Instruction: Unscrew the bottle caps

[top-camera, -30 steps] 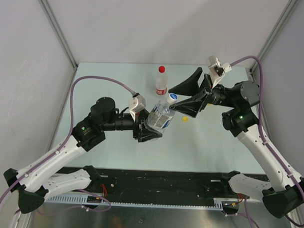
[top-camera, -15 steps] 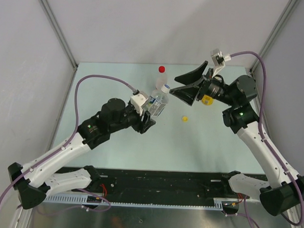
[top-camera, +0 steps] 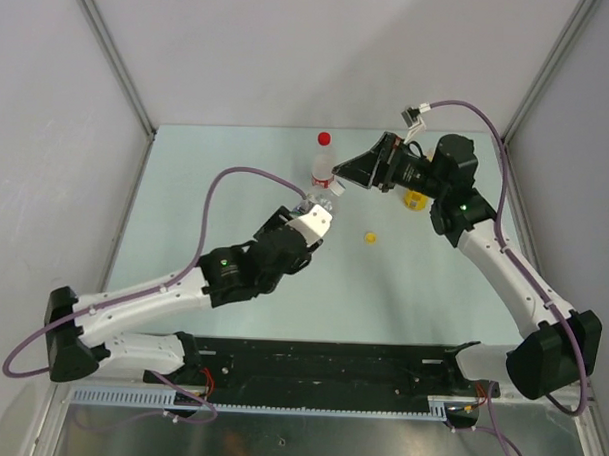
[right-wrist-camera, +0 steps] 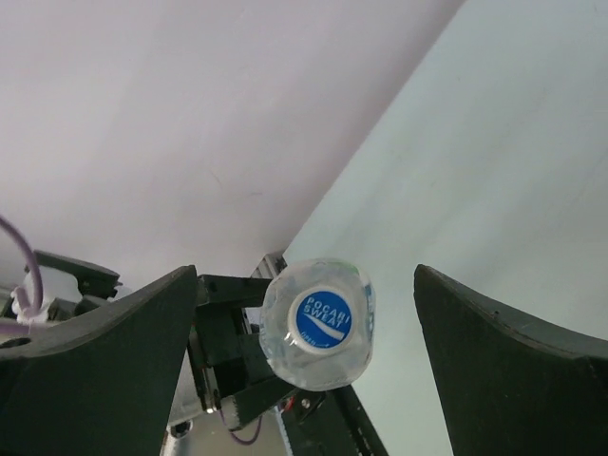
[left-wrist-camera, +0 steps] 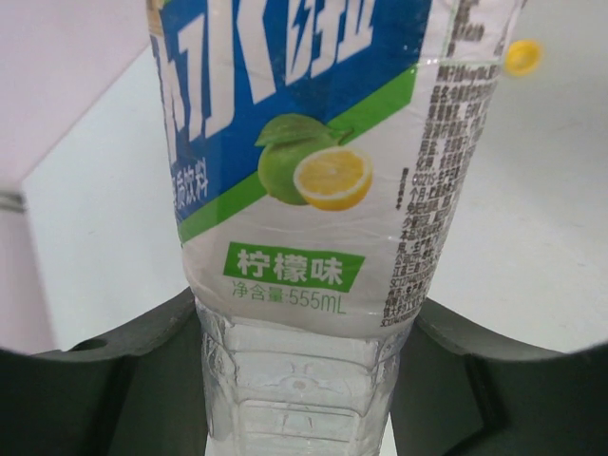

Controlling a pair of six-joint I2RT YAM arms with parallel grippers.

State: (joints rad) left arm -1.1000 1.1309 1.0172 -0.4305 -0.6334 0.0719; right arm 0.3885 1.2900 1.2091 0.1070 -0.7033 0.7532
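My left gripper (top-camera: 307, 212) is shut on the lower body of the clear bottle with the blue-white label (top-camera: 319, 201). In the left wrist view the bottle (left-wrist-camera: 313, 190) fills the space between both dark fingers (left-wrist-camera: 114, 380). Its white cap with a blue top (right-wrist-camera: 323, 318) points at my right gripper (right-wrist-camera: 304, 285), which is open, with the cap between the spread fingers and touching neither. In the top view the right gripper (top-camera: 344, 177) is right beside the cap (top-camera: 336, 187). The red-white label bottle (top-camera: 323, 169) stands behind with its red cap (top-camera: 325, 139) on. A loose yellow cap (top-camera: 369, 235) lies on the table.
The bottle with yellow-orange liquid (top-camera: 416, 199) stands behind the right arm's wrist. The yellow cap also shows in the left wrist view (left-wrist-camera: 522, 57). Grey walls close in the table at the back and sides. A black rail runs along the near edge (top-camera: 320, 364).
The left arm has carried the bottle toward the back and tipped its cap toward the right gripper. The right gripper has swung left and lined up around the cap, still open.
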